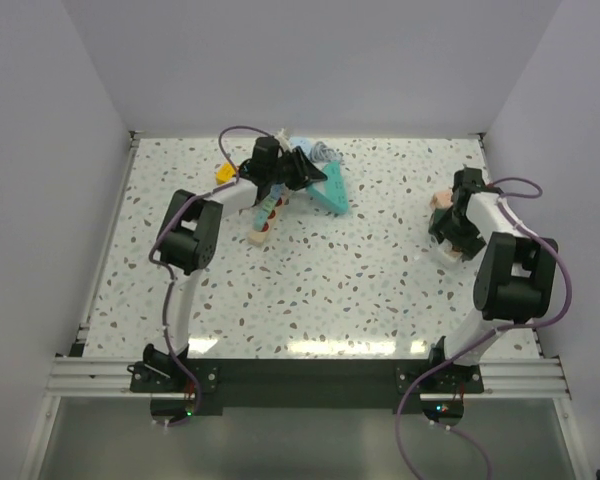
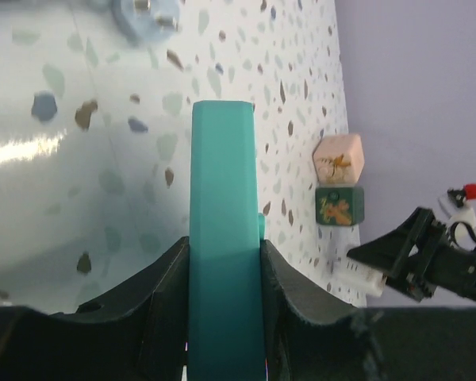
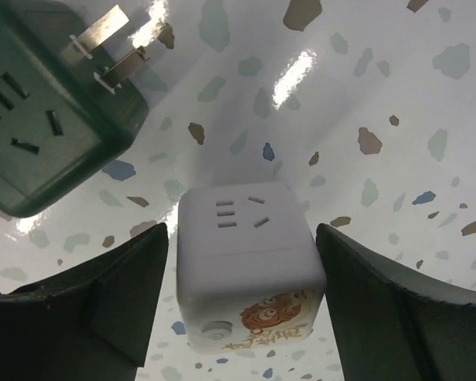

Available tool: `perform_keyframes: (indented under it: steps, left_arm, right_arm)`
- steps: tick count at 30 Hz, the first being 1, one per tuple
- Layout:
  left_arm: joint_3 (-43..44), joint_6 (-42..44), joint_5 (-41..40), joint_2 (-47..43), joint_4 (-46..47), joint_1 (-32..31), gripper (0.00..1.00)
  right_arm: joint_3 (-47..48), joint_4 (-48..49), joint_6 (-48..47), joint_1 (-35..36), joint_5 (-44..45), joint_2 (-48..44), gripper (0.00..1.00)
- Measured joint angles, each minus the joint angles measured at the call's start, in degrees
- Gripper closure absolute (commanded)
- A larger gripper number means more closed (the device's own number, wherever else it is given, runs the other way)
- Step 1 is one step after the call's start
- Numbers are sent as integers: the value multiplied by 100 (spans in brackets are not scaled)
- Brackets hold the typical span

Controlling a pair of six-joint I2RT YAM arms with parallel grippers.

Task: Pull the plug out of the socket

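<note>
The socket, a cream-beige power strip (image 1: 264, 218) with red outlets, lies left of centre, partly under my left arm. I cannot make out a plug in it. My left gripper (image 1: 302, 168) is just right of the strip's far end. It is shut on the edge of a teal triangular block (image 1: 332, 190). In the left wrist view the block (image 2: 222, 206) stands clamped between the fingers (image 2: 163, 286). My right gripper (image 1: 450, 238) is far from the strip at the right. It is open around a white cube socket (image 3: 246, 262), its right finger touching it.
A dark green cube adapter (image 3: 47, 103) with bare prongs lies beside the white cube. A pink cube (image 2: 339, 159) and the green cube (image 2: 339, 205) stand by the right wall. A yellow piece (image 1: 223, 173) lies left of the strip. A pale blue round object (image 2: 143, 14) lies beyond the teal block.
</note>
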Motion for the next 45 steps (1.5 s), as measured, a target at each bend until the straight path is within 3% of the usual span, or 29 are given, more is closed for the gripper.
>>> perform_keyframes:
  steps: [4, 12, 17, 20, 21, 24, 29, 38, 45]
  left_arm:
    - [909, -227, -227, 509, 28, 4, 100]
    - [1620, -997, -459, 1207, 350, 22, 100]
    - [1707, -1484, -675, 1526, 723, 146, 99]
    - [1880, -1838, -964, 1641, 824, 162, 76]
    - [1928, -1961, -1071, 1679, 868, 164, 63]
    - [2041, -2225, -1325, 1784, 968, 175, 38]
    - [2092, -2398, -1759, 1814, 935, 208, 15]
    - [1862, -2234, -1974, 1517, 802, 221, 7]
    - [1469, -1121, -1869, 319, 223, 227, 6]
  right_arm:
    - [9, 31, 175, -33, 153, 116, 1]
    - [98, 76, 205, -81, -59, -11, 1]
    - [122, 105, 153, -81, -503, -743, 1]
    - [129, 227, 98, -81, -802, -1139, 1]
    - [129, 280, 63, -79, -916, -1215, 1]
    - [129, 433, -42, -79, -1255, -1270, 1]
    - [129, 584, -168, -48, -1707, -1191, 1]
    - [321, 745, -396, 271, -2291, -828, 1]
    - [614, 848, -748, 754, -2575, -723, 1]
